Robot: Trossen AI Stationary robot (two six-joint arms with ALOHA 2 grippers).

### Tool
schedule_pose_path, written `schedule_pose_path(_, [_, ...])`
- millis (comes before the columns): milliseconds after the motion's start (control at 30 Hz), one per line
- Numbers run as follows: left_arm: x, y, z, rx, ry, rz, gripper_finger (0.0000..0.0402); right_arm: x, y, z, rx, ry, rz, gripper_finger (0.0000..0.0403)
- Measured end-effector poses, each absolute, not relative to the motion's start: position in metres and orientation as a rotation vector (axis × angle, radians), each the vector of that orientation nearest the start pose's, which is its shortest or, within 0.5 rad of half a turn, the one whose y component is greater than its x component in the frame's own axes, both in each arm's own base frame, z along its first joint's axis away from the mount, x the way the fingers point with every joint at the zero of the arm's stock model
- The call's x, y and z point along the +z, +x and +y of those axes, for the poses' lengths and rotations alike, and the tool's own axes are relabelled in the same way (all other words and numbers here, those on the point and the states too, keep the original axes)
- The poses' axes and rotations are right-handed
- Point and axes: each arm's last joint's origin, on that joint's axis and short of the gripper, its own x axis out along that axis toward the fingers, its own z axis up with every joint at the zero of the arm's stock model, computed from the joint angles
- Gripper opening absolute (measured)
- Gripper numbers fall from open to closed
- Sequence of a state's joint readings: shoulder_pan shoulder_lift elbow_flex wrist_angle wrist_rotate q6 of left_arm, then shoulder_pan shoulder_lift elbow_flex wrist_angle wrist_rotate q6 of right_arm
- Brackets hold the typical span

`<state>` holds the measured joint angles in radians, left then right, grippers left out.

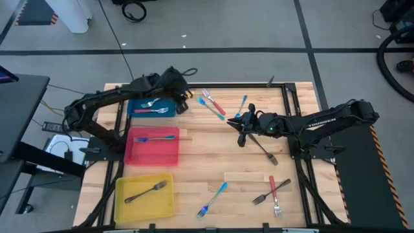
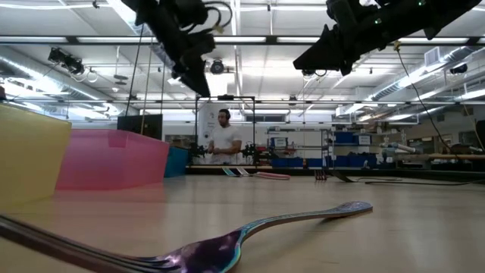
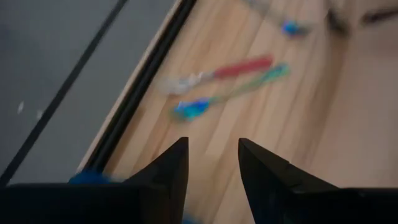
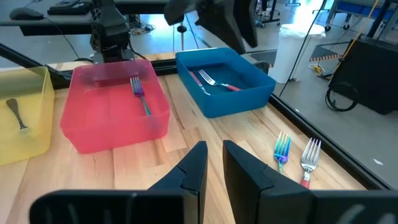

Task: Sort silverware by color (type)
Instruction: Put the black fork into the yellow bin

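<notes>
Left claw hangs empty, fingers apart, beside the blue tray holding a red fork. Right claw, slightly parted and empty, hovers mid-counter; next pickup probably the grey fork beside it.

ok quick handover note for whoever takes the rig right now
Left pincer: open, empty, above the table beside the blue tray.
Right pincer: empty, mid-table, near the grey fork.
Done: red-handled fork in the blue tray, blue-handled fork in the red tray, grey fork in the yellow tray.
Left: the red and blue pieces near the far edge, a blue one and a grey one by the right pincer, and three near the front edge.
</notes>
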<state>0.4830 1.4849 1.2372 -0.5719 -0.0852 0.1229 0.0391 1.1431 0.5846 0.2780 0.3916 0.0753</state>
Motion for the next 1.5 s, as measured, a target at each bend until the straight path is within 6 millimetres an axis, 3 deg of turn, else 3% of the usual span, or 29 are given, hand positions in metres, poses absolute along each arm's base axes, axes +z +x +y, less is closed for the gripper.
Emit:
schedule_pose_path(200, [0.299, 0.299, 0.116, 0.406, -0.051, 0.75, 0.0139, 0.233, 0.239, -0.005, -0.411, 0.049, 0.315, 0.0059])
schedule_pose_path(400, [0.298, 0.311, 0.073, 0.271, -0.001, 0.767, 0.0139, 0.21, 0.227, -0.011, -0.413, 0.047, 0.572, 0.0059])
schedule_pose_path(700, [0.297, 0.319, 0.008, 0.083, 0.055, 0.767, 0.0139, 0.18, 0.196, -0.008, -0.476, 0.428, 0.986, 0.0058])
schedule_pose_path(867, [0.297, 0.319, -0.017, 0.008, 0.087, 0.766, 0.0139, 0.174, 0.188, -0.007, -0.583, 0.543, 1.032, 0.0058])
schedule_pose_path(1133, [0.296, 0.317, -0.033, -0.04, 0.108, 0.77, 0.0139, 0.153, 0.173, -0.003, -0.622, 0.61, 1.105, 0.0058])
schedule_pose_path(1500, [0.294, 0.315, -0.027, -0.026, 0.115, 0.805, 0.0139, 0.15, 0.171, 0.002, -0.598, 0.592, 1.129, 0.007])
